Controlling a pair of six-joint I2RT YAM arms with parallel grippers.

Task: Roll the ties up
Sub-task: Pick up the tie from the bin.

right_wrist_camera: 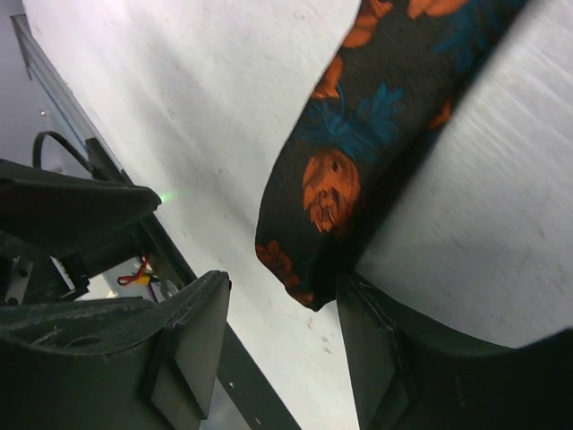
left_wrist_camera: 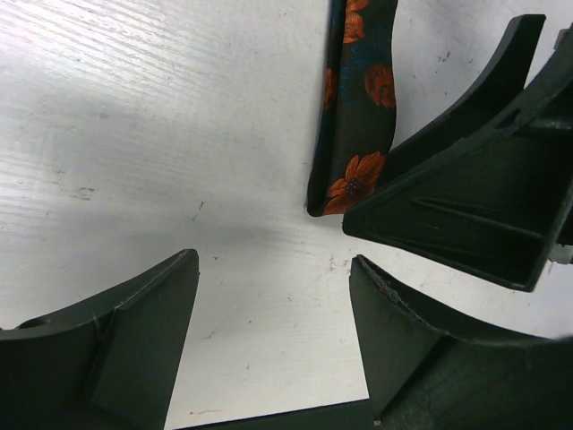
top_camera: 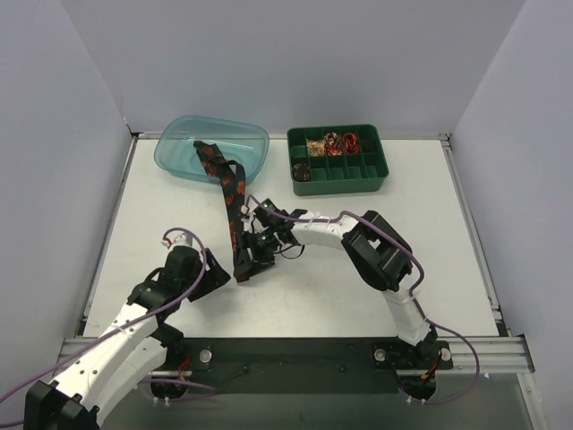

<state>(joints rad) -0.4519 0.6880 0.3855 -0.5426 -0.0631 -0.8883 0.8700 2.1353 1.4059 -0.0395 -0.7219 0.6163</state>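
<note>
One tie (top_camera: pixel 231 193), black with orange flowers, runs from the blue bowl (top_camera: pixel 255 143) down onto the white table. Its near pointed end lies at my right gripper (top_camera: pixel 249 266). In the right wrist view the gripper (right_wrist_camera: pixel 282 287) is open and the tie's end (right_wrist_camera: pixel 358 152) sits between the fingers, against the right finger (right_wrist_camera: pixel 385 358). My left gripper (top_camera: pixel 218 278) is just left of that end. In the left wrist view it (left_wrist_camera: pixel 273 269) is open and empty over bare table, with the tie's tip (left_wrist_camera: pixel 354 170) a little ahead and the right gripper's finger (left_wrist_camera: pixel 466 206) beside it.
A green compartment tray (top_camera: pixel 367 175) at the back right holds rolled ties (top_camera: pixel 338 141) in its far cells. The blue bowl stands at the back left. Purple cables run along both arms. The table's dark front rail (top_camera: pixel 295 354) lies near the arm bases.
</note>
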